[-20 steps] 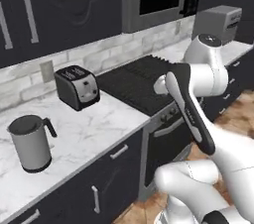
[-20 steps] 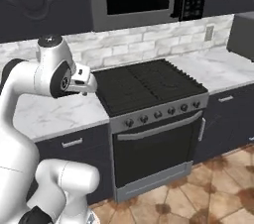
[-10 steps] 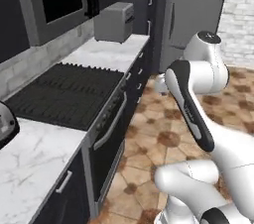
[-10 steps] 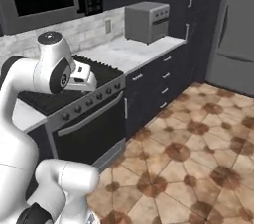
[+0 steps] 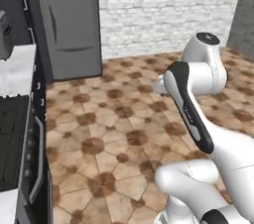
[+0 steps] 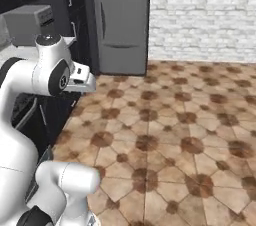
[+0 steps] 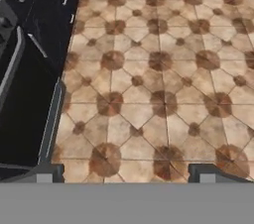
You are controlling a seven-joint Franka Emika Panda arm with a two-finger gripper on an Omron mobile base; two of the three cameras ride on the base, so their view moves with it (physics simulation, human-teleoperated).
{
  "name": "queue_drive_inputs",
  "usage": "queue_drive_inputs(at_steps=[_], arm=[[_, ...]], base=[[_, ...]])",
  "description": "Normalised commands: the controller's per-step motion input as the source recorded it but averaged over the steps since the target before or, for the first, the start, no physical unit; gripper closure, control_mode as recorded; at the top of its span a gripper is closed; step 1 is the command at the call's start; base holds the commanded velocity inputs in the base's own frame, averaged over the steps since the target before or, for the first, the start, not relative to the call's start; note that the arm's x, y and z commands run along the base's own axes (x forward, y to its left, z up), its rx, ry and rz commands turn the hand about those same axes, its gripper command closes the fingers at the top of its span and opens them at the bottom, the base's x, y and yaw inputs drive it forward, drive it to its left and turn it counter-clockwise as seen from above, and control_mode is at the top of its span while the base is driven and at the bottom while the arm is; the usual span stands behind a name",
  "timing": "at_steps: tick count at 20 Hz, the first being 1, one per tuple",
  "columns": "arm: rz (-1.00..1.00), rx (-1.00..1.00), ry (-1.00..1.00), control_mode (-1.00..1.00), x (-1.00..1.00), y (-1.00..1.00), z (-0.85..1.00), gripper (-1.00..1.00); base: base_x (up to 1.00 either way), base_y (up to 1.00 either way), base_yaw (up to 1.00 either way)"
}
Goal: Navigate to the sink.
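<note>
The sink is out of view. My arm is folded close over the base, and its white hand (image 6: pixel 81 78) hangs over the brown tiled floor (image 7: pixel 158 84). In the hand view my gripper (image 7: pixel 129 173) is open: its two dark fingertips (image 7: pixel 49 172) stand far apart with only floor tiles between them. Nothing is held.
A tall grey fridge (image 5: pixel 69 20) (image 6: pixel 120 20) stands ahead against a white brick wall (image 6: pixel 205 15). Dark cabinets and a stove (image 5: pixel 15 139) with a long oven handle (image 7: pixel 52 119) run along the left. A grey box-shaped appliance (image 6: pixel 27 22) sits on the counter. Open floor lies ahead and right.
The whole picture has swept sideways, so the base has turned right: toaster and kettle counter gave way to the stove, then to the fridge and open floor. The arm's pose is unchanged.
</note>
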Motion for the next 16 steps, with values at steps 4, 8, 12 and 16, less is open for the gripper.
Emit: queue_drive_inputs(at_steps=[4, 8, 12, 16], arm=[[0.0, 0.0, 0.0, 1.0, 0.0, 0.0, 0.0, -1.0], [0.0, 0.0, 0.0, 1.0, 0.0, 0.0, 0.0, -1.0], [0.0, 0.0, 0.0, 1.0, 0.0, 0.0, 0.0, -1.0], [0.0, 0.0, 0.0, 1.0, 0.0, 0.0, 0.0, -1.0]], base=[[0.0, -0.22, -0.87], [0.0, -0.43, -0.8], [0.0, -0.52, -0.77], [0.0, -0.47, -0.78]])
